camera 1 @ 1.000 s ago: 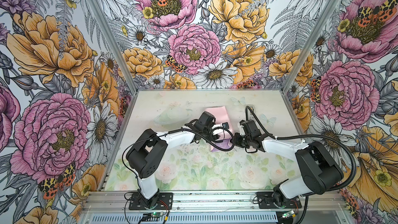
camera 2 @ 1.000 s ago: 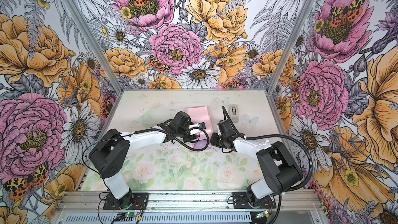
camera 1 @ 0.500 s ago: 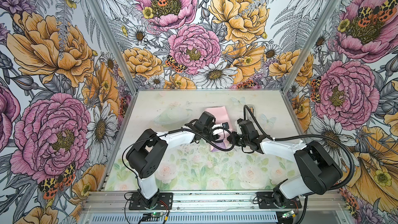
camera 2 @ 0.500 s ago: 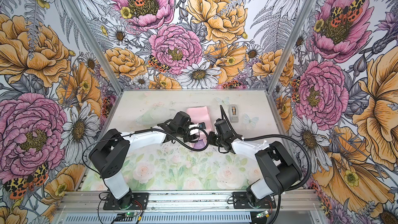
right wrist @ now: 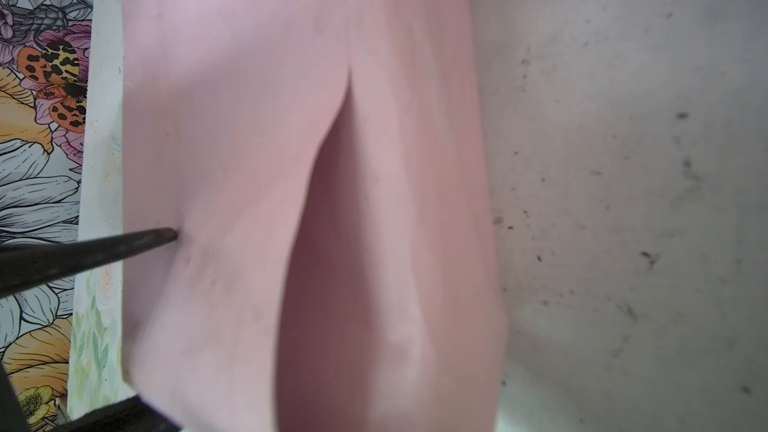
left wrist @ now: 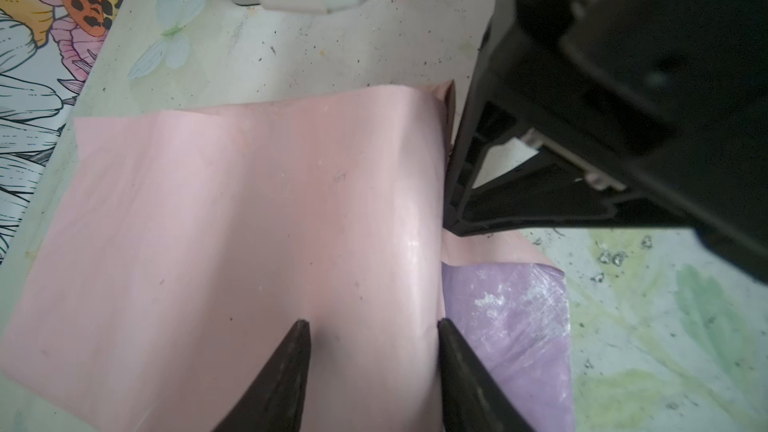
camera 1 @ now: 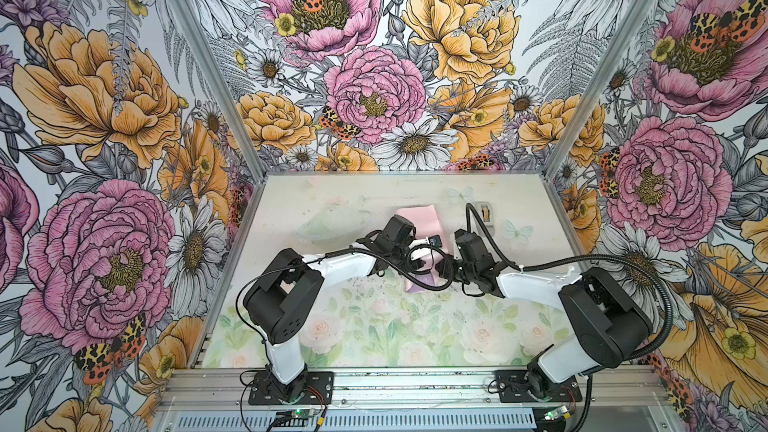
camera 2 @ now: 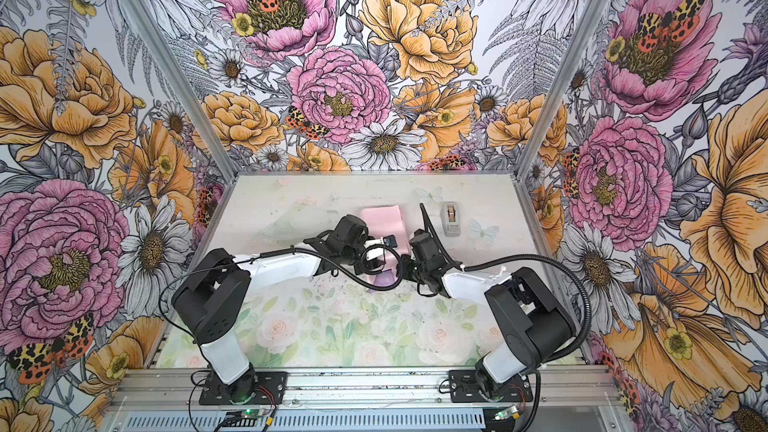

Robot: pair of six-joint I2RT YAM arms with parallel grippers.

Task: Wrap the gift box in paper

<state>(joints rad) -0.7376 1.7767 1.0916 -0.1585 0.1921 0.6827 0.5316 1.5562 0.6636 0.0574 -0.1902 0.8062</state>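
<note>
Left hand (left wrist: 372, 326) low, fingers (left wrist: 282, 376) apart; right hand (camera 1: 444, 270) facing it close (finger spread unclear).

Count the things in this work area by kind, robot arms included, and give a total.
Robot arms: 2
Sheet of paper, pink and lilac: 1
Tape dispenser, grey: 1
Total: 4
Anything under the sheet is hidden and not counted.
</note>
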